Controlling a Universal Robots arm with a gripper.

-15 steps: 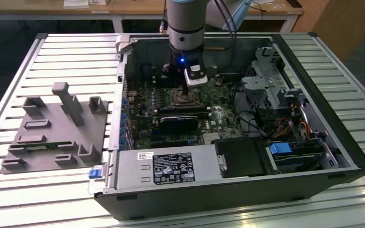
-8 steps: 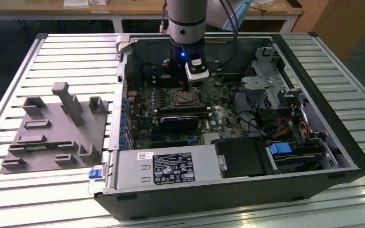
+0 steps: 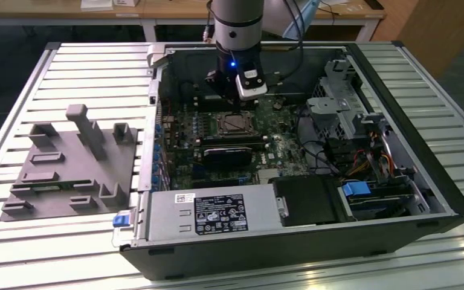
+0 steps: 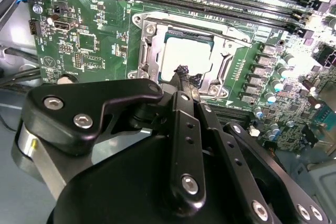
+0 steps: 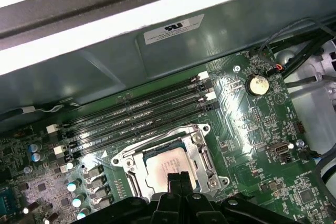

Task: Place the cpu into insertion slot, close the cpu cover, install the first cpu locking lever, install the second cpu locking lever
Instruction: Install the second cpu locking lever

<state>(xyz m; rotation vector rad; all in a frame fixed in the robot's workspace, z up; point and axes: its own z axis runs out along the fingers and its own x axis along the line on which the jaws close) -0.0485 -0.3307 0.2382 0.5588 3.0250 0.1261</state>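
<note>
Where slatted metal table (image 3: 70, 66) bears open computer case (image 3: 425, 181), narrow end effector (image 5: 177, 178) over cpu (image 5: 165, 164), wooden desks (image 3: 176, 9) behind.

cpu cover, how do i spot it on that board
Look inside the open computer case, at the green motherboard. Beside the long black memory slots lies the cpu cover, a silvery square metal frame around the grey cpu, under the gripper.

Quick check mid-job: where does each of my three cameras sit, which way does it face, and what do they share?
Exterior view: off the arm, above the open black computer case, looking down; the arm and gripper show.
Second wrist view: on the arm, looking past black fingers at the silvery-grey square cpu.
First wrist view: on the arm, fingertips over the cpu.
Shared: both wrist views show the cpu.
</note>
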